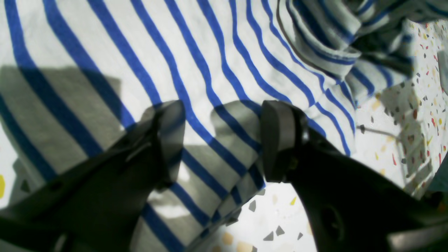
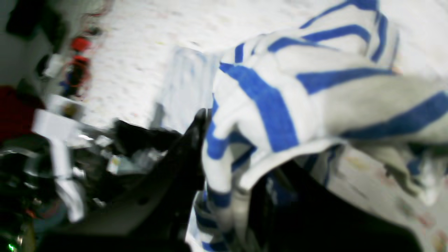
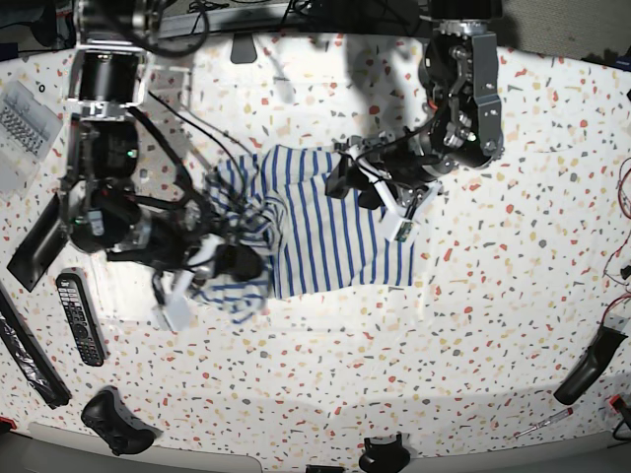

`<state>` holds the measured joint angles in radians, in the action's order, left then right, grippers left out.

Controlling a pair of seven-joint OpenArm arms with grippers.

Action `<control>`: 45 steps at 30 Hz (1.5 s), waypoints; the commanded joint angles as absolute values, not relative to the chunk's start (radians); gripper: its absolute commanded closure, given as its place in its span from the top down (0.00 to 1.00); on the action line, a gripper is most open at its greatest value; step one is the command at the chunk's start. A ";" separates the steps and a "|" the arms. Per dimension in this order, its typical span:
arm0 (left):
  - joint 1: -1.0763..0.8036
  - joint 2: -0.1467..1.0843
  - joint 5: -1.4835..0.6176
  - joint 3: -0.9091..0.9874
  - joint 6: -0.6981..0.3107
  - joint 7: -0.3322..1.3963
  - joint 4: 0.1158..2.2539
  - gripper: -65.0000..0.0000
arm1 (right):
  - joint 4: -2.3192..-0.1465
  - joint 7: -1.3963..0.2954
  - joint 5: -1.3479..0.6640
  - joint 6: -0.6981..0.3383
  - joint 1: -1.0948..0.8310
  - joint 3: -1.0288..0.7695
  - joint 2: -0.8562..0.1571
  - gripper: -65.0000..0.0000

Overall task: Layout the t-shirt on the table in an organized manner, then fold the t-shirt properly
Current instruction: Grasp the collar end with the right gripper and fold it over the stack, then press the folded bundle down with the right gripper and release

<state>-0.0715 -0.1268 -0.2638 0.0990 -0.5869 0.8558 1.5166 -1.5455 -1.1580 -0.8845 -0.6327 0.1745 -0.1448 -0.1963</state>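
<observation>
The t-shirt [image 3: 325, 236], white with blue stripes, lies on the table [image 3: 493, 325]. Its right part is fairly flat and its left part is bunched up. My left gripper [image 3: 370, 187] hovers over the shirt's upper right area. In the left wrist view the left gripper [image 1: 224, 140] is open just above the striped t-shirt [image 1: 105, 52], near a cloth edge with bare table [image 1: 276, 210] below it. My right gripper [image 3: 232, 261] is shut on the bunched left part. In the blurred right wrist view the right gripper [image 2: 217, 150] pinches a fold of the t-shirt [image 2: 280, 105], lifted off the table [image 2: 140, 52].
A remote control [image 3: 79, 317], a long dark flat item [image 3: 35, 241] and a black handset [image 3: 116, 422] lie at the left. A clear parts box [image 3: 22, 118] sits at the far left. A black object [image 3: 590, 367] and a screwdriver [image 3: 542, 422] lie at the right front.
</observation>
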 commanded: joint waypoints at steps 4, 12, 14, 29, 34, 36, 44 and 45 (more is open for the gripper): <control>-0.058 -0.147 -0.277 0.096 -0.591 0.835 1.531 0.48 | -1.608 -1.135 -0.858 -0.617 0.197 -0.101 -0.112 0.00; -0.059 -0.147 -0.278 0.096 -0.591 0.837 1.531 0.48 | -1.608 -1.133 -0.735 -0.593 0.197 0.010 0.036 0.00; -0.058 -0.147 -0.281 0.096 -0.591 0.840 1.531 0.48 | -1.608 -1.133 -0.677 -0.593 0.197 0.020 0.077 0.00; -0.025 -0.146 -0.397 0.096 -0.591 1.028 1.648 0.48 | -1.608 -1.106 -0.500 -0.593 0.197 0.020 0.157 0.00; -0.025 -0.092 -0.394 0.096 -0.591 1.067 1.777 0.48 | -1.608 -1.105 -0.500 -0.593 0.197 0.019 0.157 0.00; -0.025 -0.035 -0.393 0.097 -0.590 1.098 1.810 0.48 | -1.608 -1.105 -0.500 -0.593 0.197 0.019 0.157 0.00; -0.034 0.164 -0.394 0.097 -0.500 1.152 1.829 0.48 | -1.608 -1.073 -0.501 -0.594 0.197 0.033 0.157 0.17; -0.034 0.176 -0.394 0.097 -0.484 1.152 1.829 0.48 | -1.608 -1.058 -0.501 -0.594 0.197 0.039 0.157 0.27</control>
